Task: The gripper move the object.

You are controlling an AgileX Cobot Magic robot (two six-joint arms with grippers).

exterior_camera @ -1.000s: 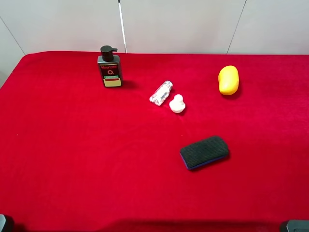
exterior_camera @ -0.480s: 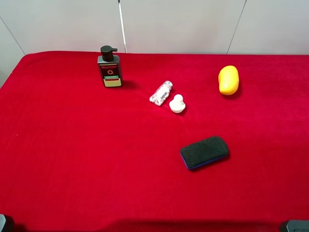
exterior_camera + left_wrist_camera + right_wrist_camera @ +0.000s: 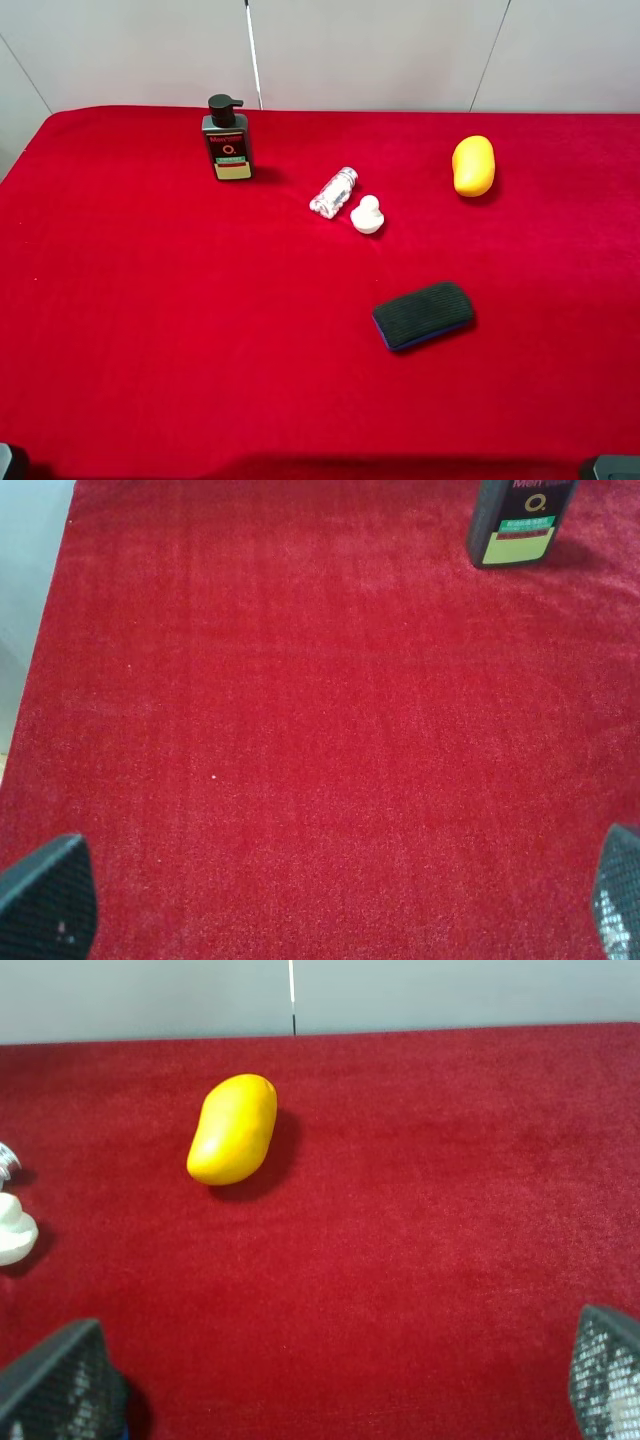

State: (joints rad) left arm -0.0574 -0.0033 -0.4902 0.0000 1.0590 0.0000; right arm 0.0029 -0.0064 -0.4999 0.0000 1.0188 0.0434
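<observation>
Bottle (image 3: pixel 334 191) lies on its side on the red cloth (image 3: pixel 150 320), just above centre of the high view, tilted so its cap end points to the upper right. Right beside it, at its lower right and touching or nearly so, sits the white duck (image 3: pixel 367 215). Up at the upper left stands the black pump bottle (image 3: pixel 227 140), upright, well apart from the pills. Over at the upper right lies the yellow mango (image 3: pixel 473 165), alone on the cloth. Lower down, right of centre, the dark eraser (image 3: pixel 424 315) rests flat, with a blue edge showing along its near side.

Now the arms: in the high view only dark corners show at the bottom left and bottom right edges, nothing out over the cloth. Left gripper (image 3: pixel 320 900) in its own wrist view shows one mesh-faced fingertip (image 3: pixel 45 900) at the lower left corner of the frame and the other at the lower right, spread wide with bare cloth between them; the pump bottle's base peeks in at the top right. Right gripper (image 3: pixel 330 1385) reads the same, jaws wide apart, fingertips (image 3: pixel 55 1385) in the two lower corners of its frame, holding nothing. Its wrist view catches the mango at upper left, the duck at the left edge, and a sliver of the bottle just above the duck.
</observation>
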